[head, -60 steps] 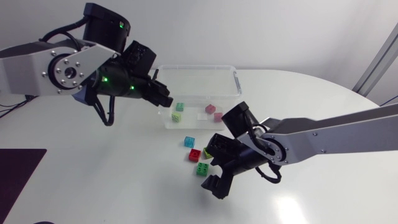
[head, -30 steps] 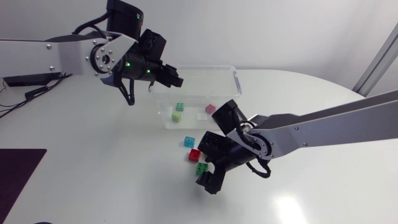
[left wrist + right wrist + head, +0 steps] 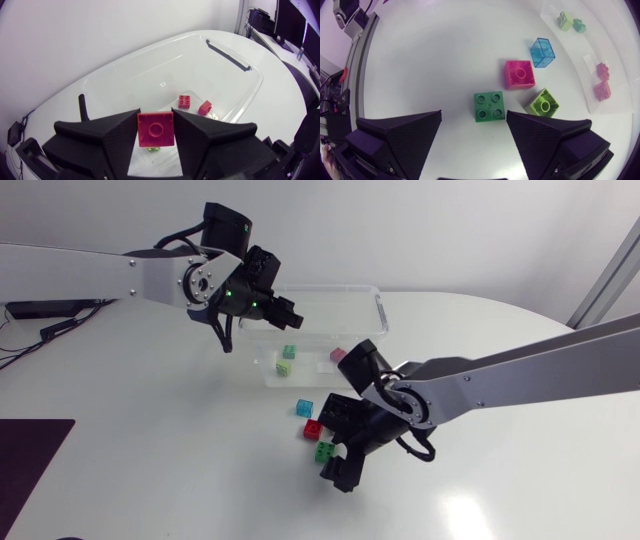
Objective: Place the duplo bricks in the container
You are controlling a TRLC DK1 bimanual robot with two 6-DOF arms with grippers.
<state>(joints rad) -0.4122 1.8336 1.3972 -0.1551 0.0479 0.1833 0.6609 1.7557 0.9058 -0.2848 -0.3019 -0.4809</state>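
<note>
Fingers of the left gripper (image 3: 284, 313) are closed on a red duplo brick (image 3: 156, 129) above the clear container (image 3: 320, 288), while the right gripper (image 3: 473, 117) stands wide open just over a green brick (image 3: 490, 106) lying on the white table (image 3: 430, 60), near a pink brick (image 3: 520, 74), a lime brick (image 3: 542, 103) and a clear blue brick (image 3: 542, 51).

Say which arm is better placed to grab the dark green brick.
Right: the right fingers stand open over the dark green brick; the left fingers are shut on a red brick above the container.
</note>
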